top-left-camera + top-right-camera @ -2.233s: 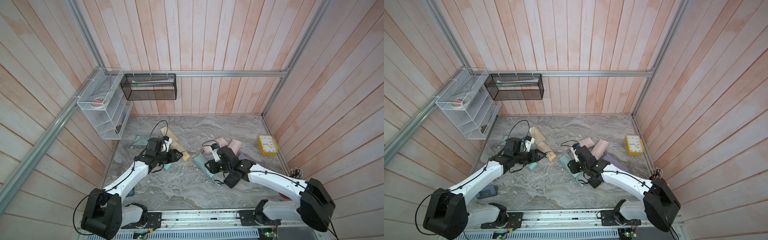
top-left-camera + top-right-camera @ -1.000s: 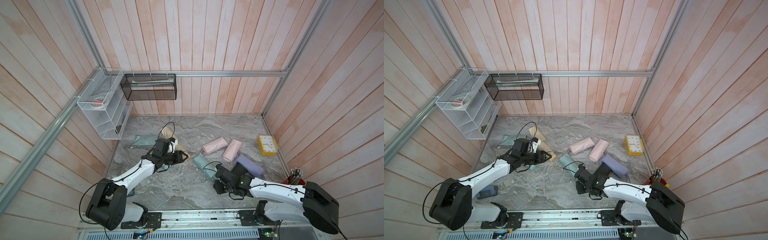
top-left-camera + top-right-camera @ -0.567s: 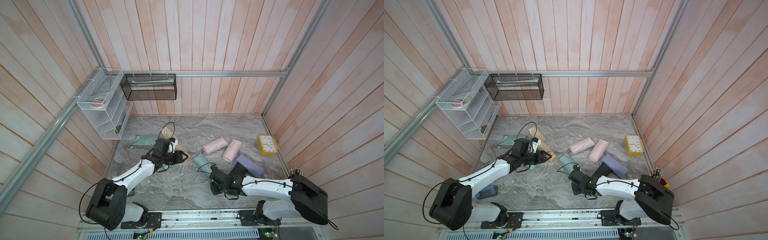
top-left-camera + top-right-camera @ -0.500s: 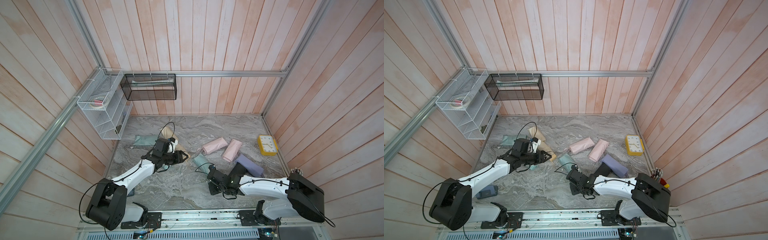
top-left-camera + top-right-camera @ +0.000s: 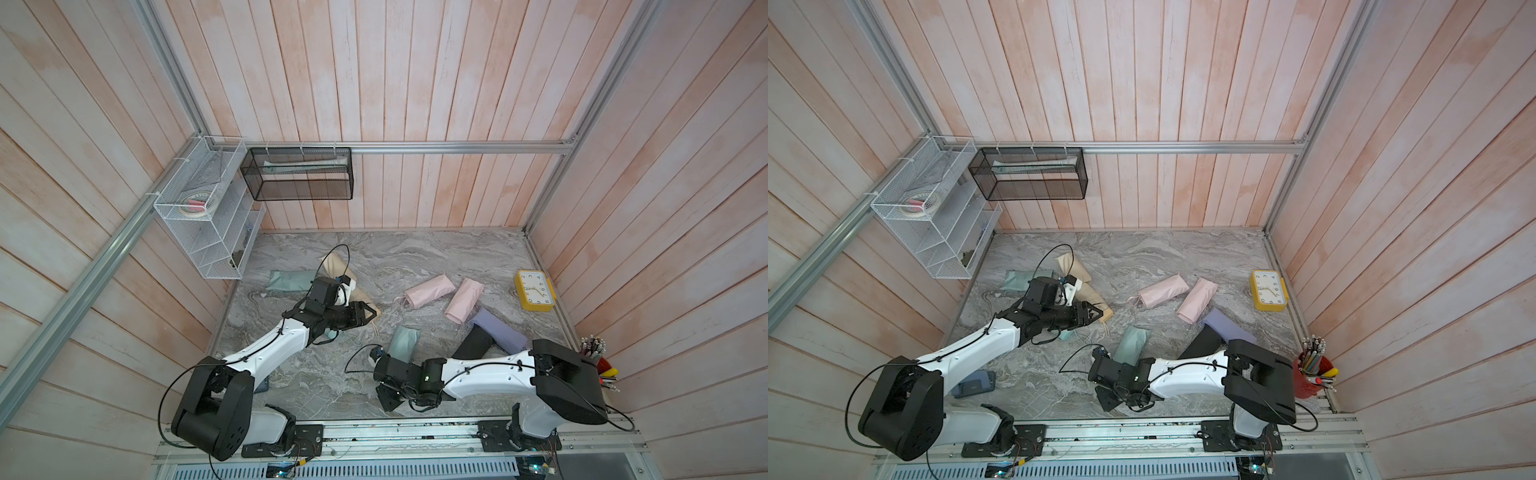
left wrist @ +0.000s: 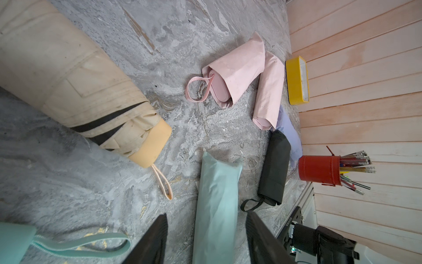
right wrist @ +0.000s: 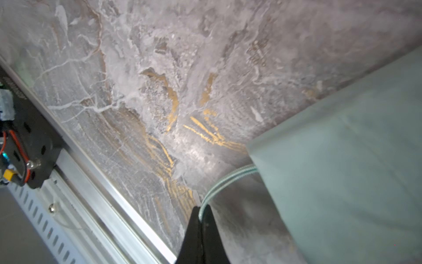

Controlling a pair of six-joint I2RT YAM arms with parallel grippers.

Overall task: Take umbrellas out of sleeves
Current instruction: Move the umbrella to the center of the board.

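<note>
In the right wrist view my right gripper [image 7: 201, 213] is shut on the mint wrist cord [image 7: 228, 179] that comes out of the mint sleeve [image 7: 342, 160]. Both top views show that sleeve [image 5: 402, 341] [image 5: 1131, 340] lying at front centre, with the right gripper [image 5: 386, 400] low by the front rail. My left gripper [image 5: 365, 313] [image 6: 206, 228] hangs open above the table beside the bare cream umbrella [image 6: 80, 80]. A mint umbrella handle [image 6: 13, 242] lies under the left arm. Two pink sleeves [image 5: 424, 291] [image 5: 463, 300], a lavender one [image 5: 498, 332] and a black one [image 5: 471, 345] lie to the right.
A flat mint sleeve [image 5: 291, 280] and a cream one [image 5: 332, 262] lie at back left. A yellow clock [image 5: 535, 290] and a red pen cup [image 5: 602, 370] stand by the right wall. Wire shelves [image 5: 208, 220] and a black mesh basket [image 5: 299, 178] hang on the walls. The front rail [image 5: 374, 428] runs close to the right gripper.
The right arm has slid left along the front edge and its jaws have shut on the mint cord. The left arm has stayed where it was.
</note>
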